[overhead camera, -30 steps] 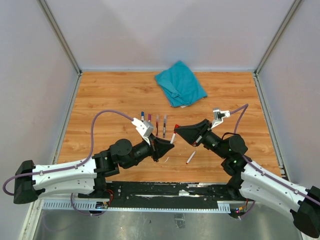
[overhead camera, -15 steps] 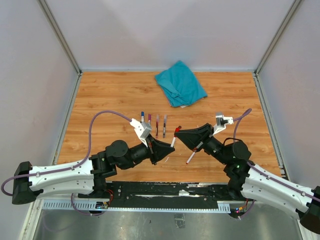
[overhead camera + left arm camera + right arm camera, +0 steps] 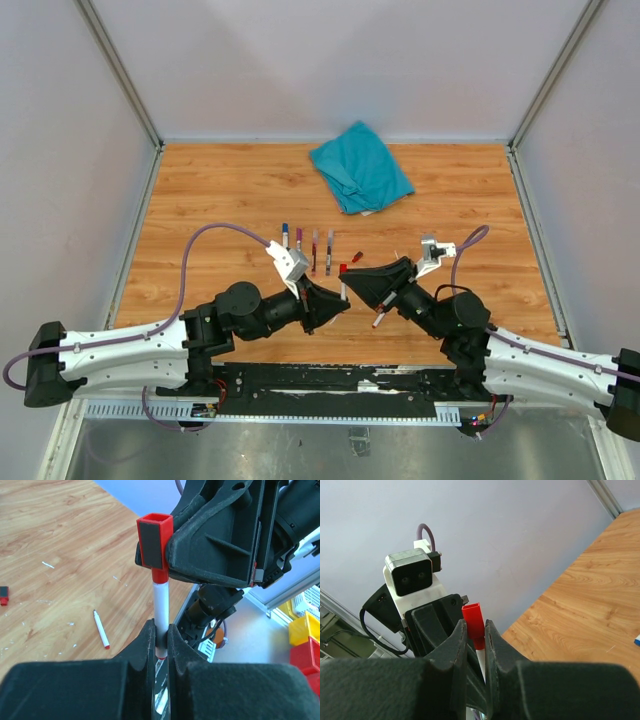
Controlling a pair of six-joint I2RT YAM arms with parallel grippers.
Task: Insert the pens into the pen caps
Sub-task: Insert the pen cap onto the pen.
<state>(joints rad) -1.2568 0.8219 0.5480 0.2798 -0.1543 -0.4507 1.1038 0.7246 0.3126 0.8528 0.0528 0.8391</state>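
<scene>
Both grips oppose so you can mate parts: left gripper [image 3: 160, 630] clamps the pen [image 3: 161, 597], right gripper [image 3: 474, 626] pinches the red cap [image 3: 154, 539] at its twelve o'clock end

hidden: the pen [image 3: 161, 600] tip is covered by the red cap [image 3: 154, 539], and I lose its lower end between the left gripper [image 3: 161, 638] fingers | cut off: red-and-dark piece [image 3: 3, 595] at the left wrist view's edge; blue bit [image 3: 637, 640] at the right wrist view's edge | too small: overhead, I can't read tip colours on the row of pens [image 3: 314, 246]
</scene>
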